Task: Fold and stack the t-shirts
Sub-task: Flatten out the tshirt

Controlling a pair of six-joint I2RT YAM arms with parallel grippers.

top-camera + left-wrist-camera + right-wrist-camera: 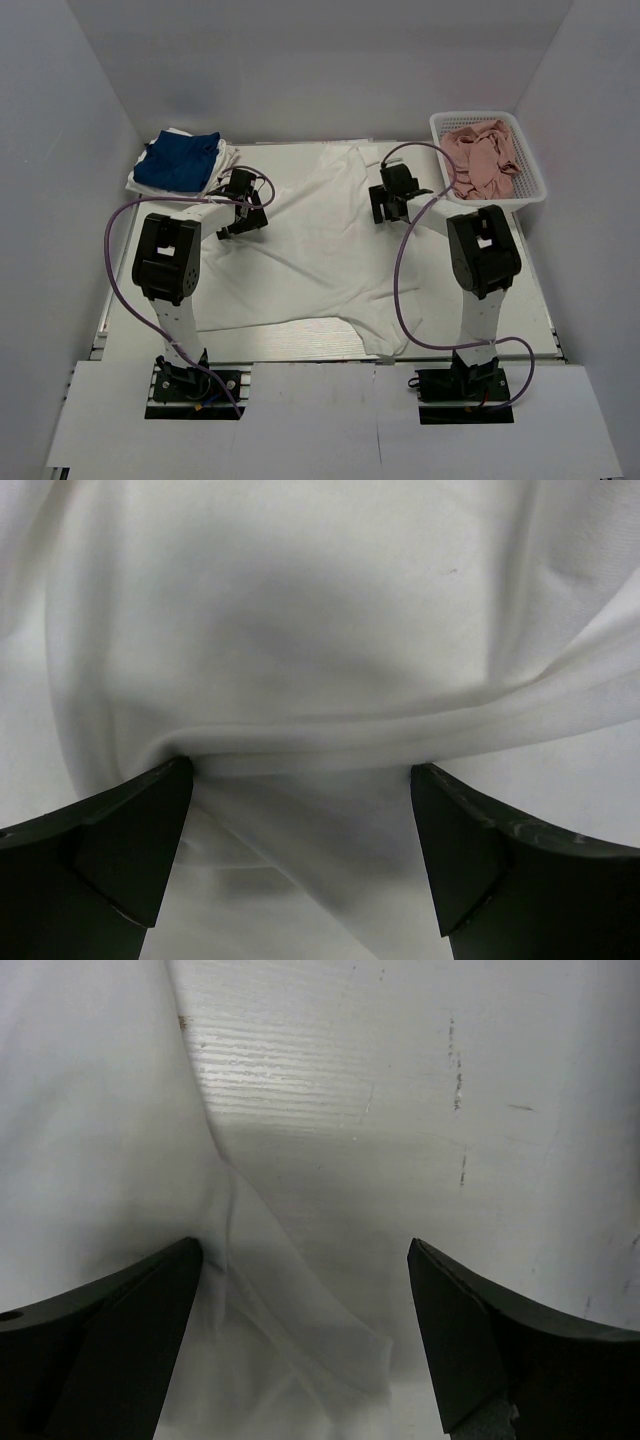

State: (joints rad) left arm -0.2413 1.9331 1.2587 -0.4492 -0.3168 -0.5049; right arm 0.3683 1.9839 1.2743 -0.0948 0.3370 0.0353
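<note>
Left gripper (300, 780) and right gripper (305, 1260) both gaping over white shirt (320, 260): I'd get right onto the edge, pinch evenly, then fold.

The pale worktop (520, 290) carries a large white t-shirt (320, 250) spread over its middle, a folded pile (222, 160) topped by a blue t-shirt (180, 160) at the far left corner, and a white basket (535, 170) far right.

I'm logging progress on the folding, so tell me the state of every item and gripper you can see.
large white t-shirt, spread out, unfolded
blue t-shirt, folded, on second white t-shirt
pink cloth, crumpled in basket
left gripper, open over a shirt fold
right gripper, open at shirt's edge
</note>
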